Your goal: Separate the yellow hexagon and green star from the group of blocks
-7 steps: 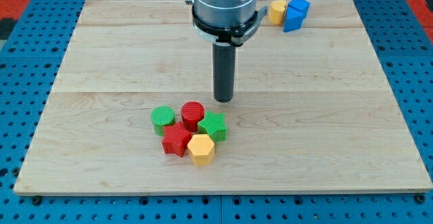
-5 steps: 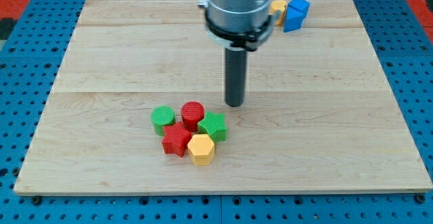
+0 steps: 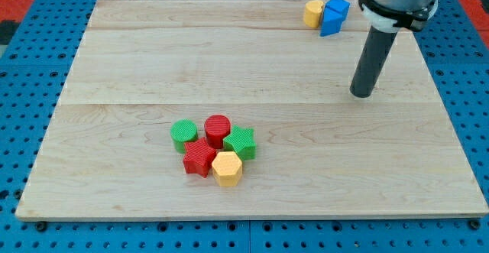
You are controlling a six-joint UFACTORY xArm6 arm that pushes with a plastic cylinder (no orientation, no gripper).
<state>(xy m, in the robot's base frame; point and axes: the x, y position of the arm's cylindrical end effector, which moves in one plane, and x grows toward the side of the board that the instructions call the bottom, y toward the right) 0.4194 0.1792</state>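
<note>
Lately my tip (image 3: 363,95) has swung right, far from the green star (image 3: 240,142).

I'm running this in a robotics lab: a wooden table (image 3: 382,154) sits on a blue perforated mounting base (image 3: 23,131), with ridged plastic test blocks.

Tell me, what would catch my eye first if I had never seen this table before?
Probably the tight huddle of five blocks near the view's bottom centre: green cylinder, red cylinder, green star, red star and yellow hexagon. Next, the dark rod at the view's right, my tip resting far from that huddle. A yellow block and two blue blocks sit together at the view's top right.
</note>
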